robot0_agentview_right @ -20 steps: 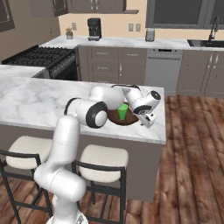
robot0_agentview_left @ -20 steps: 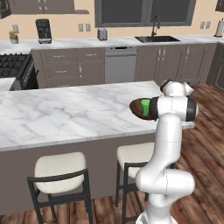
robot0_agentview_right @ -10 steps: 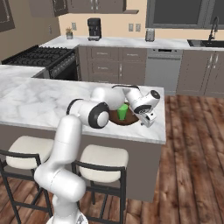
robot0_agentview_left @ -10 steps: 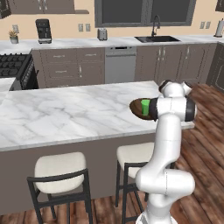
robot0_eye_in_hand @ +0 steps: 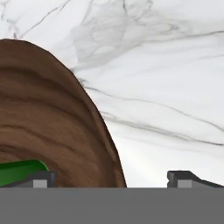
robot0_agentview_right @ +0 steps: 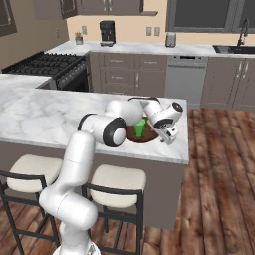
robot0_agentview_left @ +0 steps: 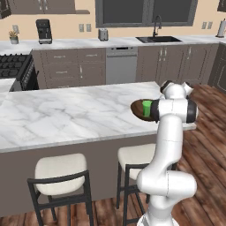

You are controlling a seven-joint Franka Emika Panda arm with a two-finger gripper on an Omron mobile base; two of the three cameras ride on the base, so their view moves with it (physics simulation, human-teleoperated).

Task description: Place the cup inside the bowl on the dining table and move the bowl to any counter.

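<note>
The green cup [robot0_agentview_right: 140, 128] stands upright inside the dark brown bowl [robot0_agentview_right: 145, 137], near the right end of the dining table [robot0_agentview_right: 40, 114]. My gripper [robot0_agentview_right: 167, 135] is low at the bowl's right side, open. In the hand view the bowl's rim [robot0_eye_in_hand: 98, 127] runs between the two fingertips [robot0_eye_in_hand: 183, 178], with the gripper [robot0_eye_in_hand: 111, 179] straddling it and the cup [robot0_eye_in_hand: 19, 170] at the lower left, inside the bowl. From the left base view, the cup [robot0_agentview_left: 146, 108] and bowl [robot0_agentview_left: 137, 110] sit just left of my forearm on the dining table [robot0_agentview_left: 66, 114].
The counter [robot0_agentview_left: 88, 43] with a black sink [robot0_agentview_left: 158, 39] and faucet runs along the back wall, across a wood floor. A stove [robot0_agentview_right: 47, 64] stands at the left. Two cushioned stools [robot0_agentview_left: 59, 170] sit at the table's near side.
</note>
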